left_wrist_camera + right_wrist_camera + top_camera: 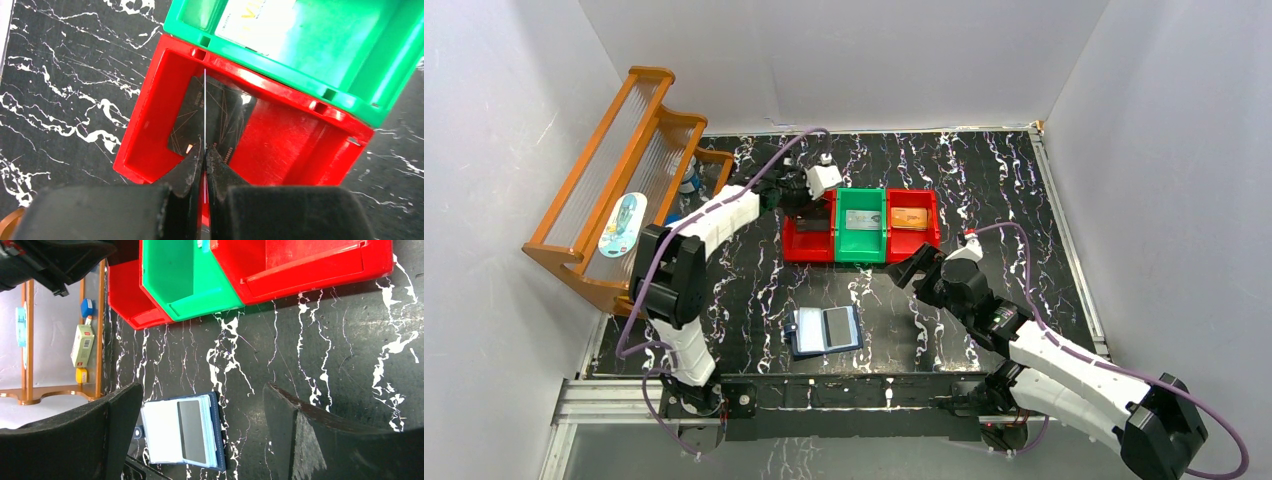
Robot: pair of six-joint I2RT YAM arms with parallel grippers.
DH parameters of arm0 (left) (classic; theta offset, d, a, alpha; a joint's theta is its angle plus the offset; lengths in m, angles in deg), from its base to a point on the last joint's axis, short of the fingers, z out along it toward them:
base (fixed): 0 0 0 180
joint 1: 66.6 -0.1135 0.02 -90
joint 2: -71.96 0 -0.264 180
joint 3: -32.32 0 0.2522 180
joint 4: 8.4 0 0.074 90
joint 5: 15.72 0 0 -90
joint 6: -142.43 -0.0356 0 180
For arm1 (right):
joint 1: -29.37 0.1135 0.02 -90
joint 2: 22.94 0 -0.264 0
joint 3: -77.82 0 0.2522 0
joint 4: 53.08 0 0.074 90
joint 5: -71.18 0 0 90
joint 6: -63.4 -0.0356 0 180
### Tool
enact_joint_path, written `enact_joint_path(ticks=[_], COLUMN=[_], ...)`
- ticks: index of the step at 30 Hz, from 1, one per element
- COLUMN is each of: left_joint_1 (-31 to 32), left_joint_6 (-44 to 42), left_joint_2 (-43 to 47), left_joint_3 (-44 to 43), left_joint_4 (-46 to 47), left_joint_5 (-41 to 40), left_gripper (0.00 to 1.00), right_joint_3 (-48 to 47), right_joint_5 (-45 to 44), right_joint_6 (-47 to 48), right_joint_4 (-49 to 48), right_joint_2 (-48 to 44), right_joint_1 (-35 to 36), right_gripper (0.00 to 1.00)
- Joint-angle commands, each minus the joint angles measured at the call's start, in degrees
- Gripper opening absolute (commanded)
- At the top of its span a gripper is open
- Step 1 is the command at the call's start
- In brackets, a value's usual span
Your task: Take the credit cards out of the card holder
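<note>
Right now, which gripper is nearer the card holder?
Right. The right gripper hangs open beyond the card holder, to its right; the left gripper, pinching a credit card, is farther back over the left red bin.

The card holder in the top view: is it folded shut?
No, the card holder lies open flat on the table, with its pale plastic sleeves facing up.

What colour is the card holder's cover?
Navy blue card holder; right wrist view shows it best.
</note>
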Motion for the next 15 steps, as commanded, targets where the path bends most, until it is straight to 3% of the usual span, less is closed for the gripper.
enact_joint_path(ticks=[1,6,15], left_joint_1=[1.8,2.7,4.0], left_joint_6=[-2.6,-4.5,-8.6], left_joint_2=[-1.8,-2.8,-6.3], left_joint_3=[-2.5,-1.1,-0.6], left_joint_4=[1.1,3.9,6.8], left_joint_5=[-9.8,-15.3,-17.0], left_gripper=[0.00,0.00,0.00], right_joint_3=[-3.1,-2.8,-2.3], right_joint_5=[-1.5,-1.6,-1.7], right_joint_6=[0.8,0.6,-0.2], right_joint_4=[-0.2,0.4,1.1], right_joint_2=[-0.1,-0.8,-1.2], right_joint_1=[-0.5,-0.6,-1.0], right_gripper=[0.98,0.99,0.98])
